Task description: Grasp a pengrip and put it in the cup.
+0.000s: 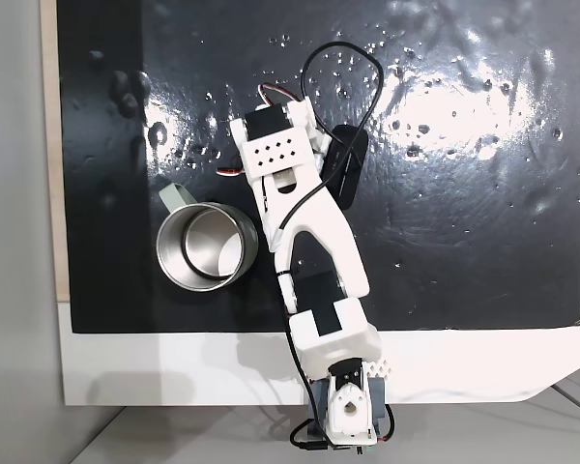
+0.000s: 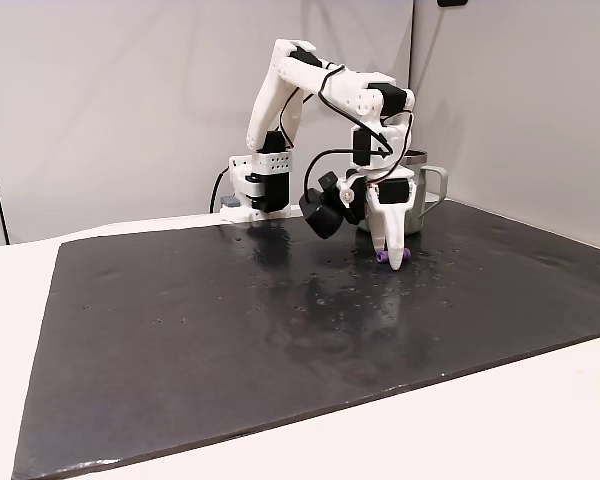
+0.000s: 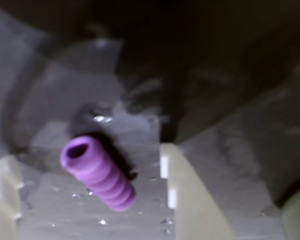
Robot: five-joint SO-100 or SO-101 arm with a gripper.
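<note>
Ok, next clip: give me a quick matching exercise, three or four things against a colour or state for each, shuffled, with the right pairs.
Things:
1. pengrip
2. cup
3. mat
4. gripper

Colour or state:
a. black and glossy
b. open, tips down at the mat
c. purple, ribbed, lying between the fingers
d. steel, upright, nothing inside

Pairs: 1-c, 2-d, 3-a, 4-b
</note>
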